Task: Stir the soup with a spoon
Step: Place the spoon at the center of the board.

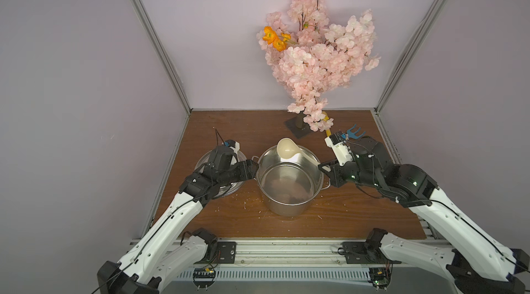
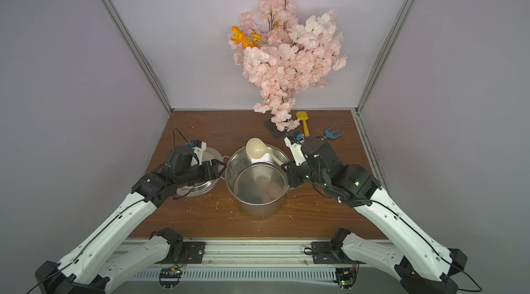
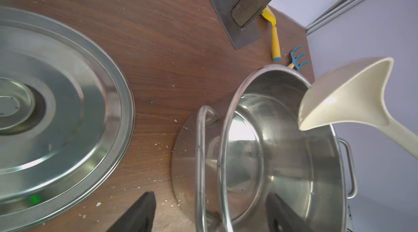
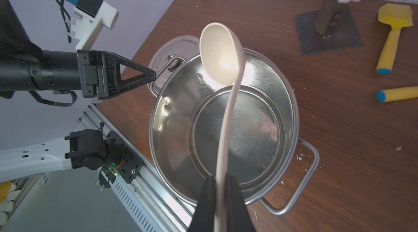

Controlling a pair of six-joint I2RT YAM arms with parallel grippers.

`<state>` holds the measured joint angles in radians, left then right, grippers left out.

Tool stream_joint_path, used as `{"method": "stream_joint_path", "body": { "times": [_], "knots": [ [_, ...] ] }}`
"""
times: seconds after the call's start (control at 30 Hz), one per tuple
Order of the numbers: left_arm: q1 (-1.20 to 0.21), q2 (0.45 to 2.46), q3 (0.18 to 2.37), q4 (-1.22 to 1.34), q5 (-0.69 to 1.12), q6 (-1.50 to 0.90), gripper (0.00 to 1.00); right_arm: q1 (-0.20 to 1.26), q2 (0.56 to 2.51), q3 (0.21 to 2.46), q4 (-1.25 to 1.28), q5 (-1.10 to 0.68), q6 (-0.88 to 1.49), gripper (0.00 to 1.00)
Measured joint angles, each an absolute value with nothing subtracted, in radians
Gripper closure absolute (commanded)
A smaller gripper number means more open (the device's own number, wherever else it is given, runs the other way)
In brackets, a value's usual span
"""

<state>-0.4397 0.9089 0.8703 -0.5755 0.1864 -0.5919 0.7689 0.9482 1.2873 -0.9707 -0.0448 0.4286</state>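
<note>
The right pincer (image 4: pixel 222 182) clamps the spoon (image 1: pixel 286 147) by its handle, bowl raised over the pot (image 1: pixel 286 203) at centre frame in both top views, while the left pincer (image 3: pixel 210 197) stands apart at the pot's loop handle.

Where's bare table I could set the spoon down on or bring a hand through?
Widest free patch: the front strip of table between the pot and the near rail. Also the far-left corner behind the lid. Crowded: far right, with flower stand, yellow shovel and blue rake.
</note>
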Motion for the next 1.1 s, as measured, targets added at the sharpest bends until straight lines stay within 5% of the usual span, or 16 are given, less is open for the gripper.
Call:
{"method": "stream_joint_path", "body": {
  "times": [0.13,0.67,1.1],
  "knots": [
    [-0.440,0.882,0.882,-0.577,0.161,-0.588,0.01,0.735,0.832,1.220,-0.956,0.006,0.481,1.00],
    [-0.440,0.769,0.894,-0.566,-0.010,-0.613,0.04,0.691,0.627,0.935,-0.791,0.337,0.728,1.00],
    [-0.440,0.588,0.741,-0.546,-0.145,-0.628,0.04,0.389,0.562,0.448,-0.440,0.033,0.895,1.00]
  ]
}}
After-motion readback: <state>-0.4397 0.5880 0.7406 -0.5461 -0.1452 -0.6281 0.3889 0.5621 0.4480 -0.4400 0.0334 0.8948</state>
